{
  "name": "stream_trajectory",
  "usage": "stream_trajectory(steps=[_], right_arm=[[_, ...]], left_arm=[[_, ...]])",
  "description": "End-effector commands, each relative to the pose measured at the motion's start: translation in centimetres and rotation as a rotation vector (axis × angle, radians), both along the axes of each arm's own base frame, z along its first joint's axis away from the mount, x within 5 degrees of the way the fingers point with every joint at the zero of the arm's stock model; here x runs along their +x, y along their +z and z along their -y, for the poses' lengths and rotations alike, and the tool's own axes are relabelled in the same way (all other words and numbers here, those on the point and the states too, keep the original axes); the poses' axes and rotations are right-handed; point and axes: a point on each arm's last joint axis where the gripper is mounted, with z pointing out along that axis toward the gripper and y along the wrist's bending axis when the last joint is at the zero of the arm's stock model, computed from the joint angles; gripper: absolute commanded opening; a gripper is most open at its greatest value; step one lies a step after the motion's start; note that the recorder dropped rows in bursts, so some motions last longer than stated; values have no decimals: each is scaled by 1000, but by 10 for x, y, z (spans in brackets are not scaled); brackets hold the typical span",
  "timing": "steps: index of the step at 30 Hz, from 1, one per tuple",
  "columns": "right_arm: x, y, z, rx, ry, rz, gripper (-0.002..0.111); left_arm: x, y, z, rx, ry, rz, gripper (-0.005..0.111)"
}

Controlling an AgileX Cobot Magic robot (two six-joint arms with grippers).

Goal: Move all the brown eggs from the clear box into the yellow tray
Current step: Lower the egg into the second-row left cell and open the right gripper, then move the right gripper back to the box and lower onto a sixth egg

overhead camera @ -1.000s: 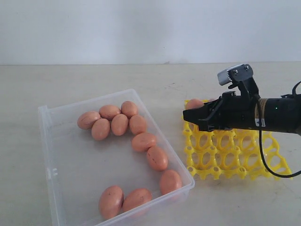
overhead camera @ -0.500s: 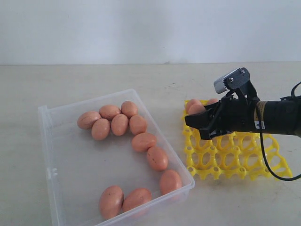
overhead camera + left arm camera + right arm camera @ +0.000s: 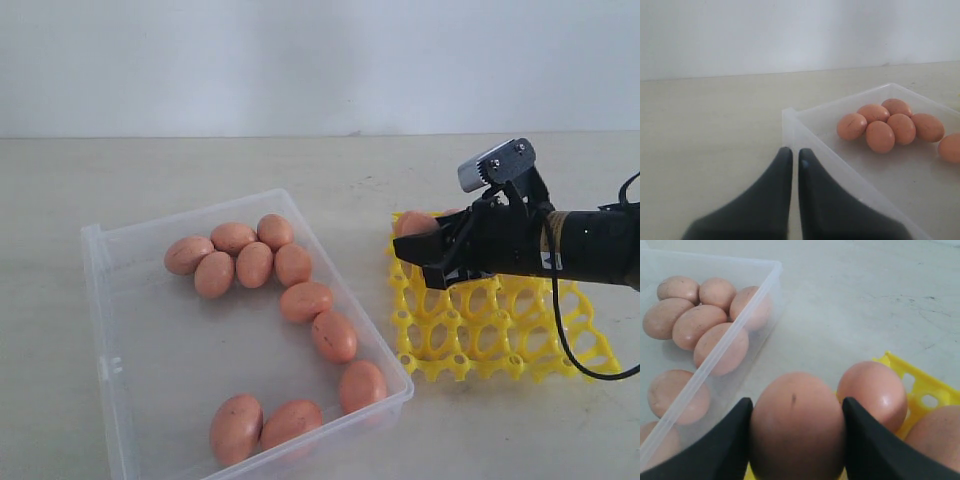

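A pale beige table [image 3: 200, 165] carries the clear box [image 3: 170, 365] and, just beside it, the yellow tray [image 3: 500, 352].

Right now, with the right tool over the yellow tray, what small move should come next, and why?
Probably lower the right tool slightly, so the brown egg it grips settles into an empty cup of the yellow tray. The egg seems to hang above the tray's corner, beside a seated egg, not yet in a cup.
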Motion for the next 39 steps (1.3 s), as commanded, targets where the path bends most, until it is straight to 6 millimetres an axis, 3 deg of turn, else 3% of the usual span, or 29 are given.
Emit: stream_trajectory(steps=[1, 11, 15, 17, 19, 22, 23, 27, 30, 33, 36, 39], right_arm=[[2, 2, 0, 11, -12, 19, 55], [5, 4, 2, 29, -60, 27, 55], [4, 14, -3, 118, -18, 90, 55], [3, 29, -7, 224, 5, 151, 53], [2, 50, -8, 338, 0, 211, 41], [3, 81, -5, 320, -37, 285, 6], [5, 91, -2, 281, -63, 297, 0], [20, 132, -5, 121, -141, 343, 0], [36, 166, -21, -9, -199, 346, 0], [46, 182, -53, -246, -219, 334, 0], [40, 176, -97, -437, -170, 357, 0], [28, 151, -136, -567, -52, 354, 0]], left_arm=[[0, -1, 0, 2, -4, 5, 4], [0, -1, 0, 2, -4, 5, 4], [0, -1, 0, 2, -4, 5, 4], [0, -1, 0, 2, -4, 5, 4], [0, -1, 0, 2, -4, 5, 4], [0, -1, 0, 2, -4, 5, 4], [0, -1, 0, 2, -4, 5, 4], [0, -1, 0, 2, -4, 5, 4], [0, -1, 0, 2, -4, 5, 4], [0, -1, 0, 2, -4, 5, 4], [0, -1, 0, 2, -4, 5, 4], [0, -1, 0, 2, -4, 5, 4]])
